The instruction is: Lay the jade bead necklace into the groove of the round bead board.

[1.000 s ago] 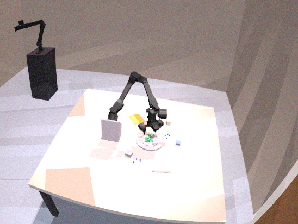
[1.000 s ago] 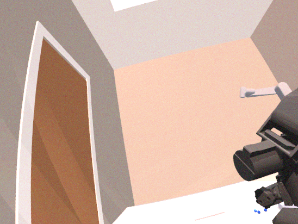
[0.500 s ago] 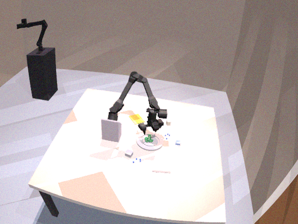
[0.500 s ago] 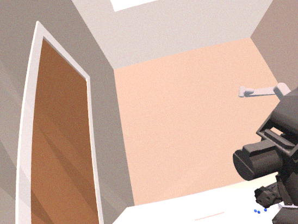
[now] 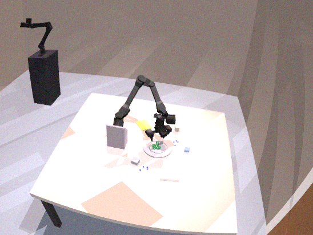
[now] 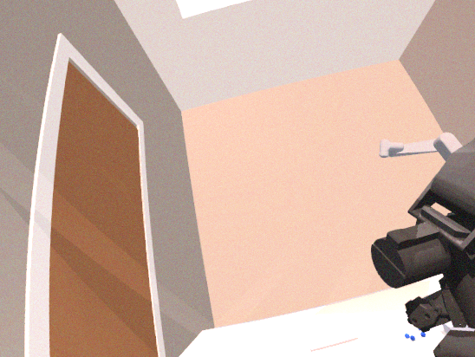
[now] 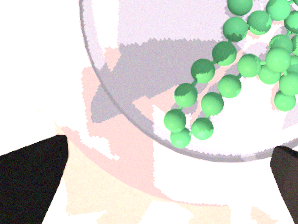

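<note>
Jade bead necklace (image 5: 156, 146) (image 7: 212, 103) bunched inside the round bead board (image 5: 147, 152) (image 7: 127, 110), out of the groove. Gripper (image 5: 159, 137) (image 7: 173, 152) wide open, gripping nothing. Likely between grasps; next, pinch a strand and spread it grooveward.
</note>
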Controlling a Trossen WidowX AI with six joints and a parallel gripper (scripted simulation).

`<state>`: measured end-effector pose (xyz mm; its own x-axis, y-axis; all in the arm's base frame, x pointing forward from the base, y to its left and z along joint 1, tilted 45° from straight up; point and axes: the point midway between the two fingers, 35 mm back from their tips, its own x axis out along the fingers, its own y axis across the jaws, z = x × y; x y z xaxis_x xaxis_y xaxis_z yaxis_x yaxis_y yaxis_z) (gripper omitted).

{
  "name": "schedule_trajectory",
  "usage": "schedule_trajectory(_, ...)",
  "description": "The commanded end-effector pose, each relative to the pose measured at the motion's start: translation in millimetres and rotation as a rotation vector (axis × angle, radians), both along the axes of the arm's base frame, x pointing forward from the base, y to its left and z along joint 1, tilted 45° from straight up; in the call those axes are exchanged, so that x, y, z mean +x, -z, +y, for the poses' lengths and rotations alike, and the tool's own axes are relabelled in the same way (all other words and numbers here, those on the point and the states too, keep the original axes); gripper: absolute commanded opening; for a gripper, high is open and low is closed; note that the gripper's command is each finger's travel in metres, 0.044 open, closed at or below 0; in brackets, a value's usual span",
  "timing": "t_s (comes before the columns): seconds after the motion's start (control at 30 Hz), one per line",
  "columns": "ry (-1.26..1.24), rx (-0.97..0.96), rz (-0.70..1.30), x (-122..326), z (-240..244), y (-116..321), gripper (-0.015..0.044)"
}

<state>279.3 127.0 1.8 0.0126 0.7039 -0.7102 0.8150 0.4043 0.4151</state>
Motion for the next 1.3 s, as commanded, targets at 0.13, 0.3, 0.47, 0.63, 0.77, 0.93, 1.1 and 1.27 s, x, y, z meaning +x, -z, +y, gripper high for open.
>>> schedule_trajectory(0.13,-0.213,-0.009,-0.212,3.4,-9.3,2.5,0.0380)
schedule_trajectory(0.3,-0.515,-0.017,-0.509,6.8,-22.5,6.6,0.0380)
schedule_trajectory(0.47,-0.818,-0.023,-0.805,9.4,-35.9,10.6,0.0380)
schedule_trajectory(0.63,-1.120,-0.027,-1.103,11.3,-49.2,14.3,0.0380)
schedule_trajectory(0.77,-1.305,-0.029,-1.287,12.2,-57.4,16.6,0.0380)
schedule_trajectory(0.93,-1.328,-0.029,-1.310,12.2,-58.4,16.9,0.0380)
schedule_trajectory(1.1,-1.328,-0.029,-1.310,12.2,-58.4,16.9,0.0380)
schedule_trajectory(1.27,-1.328,-0.029,-1.310,12.2,-58.4,16.9,0.0380)
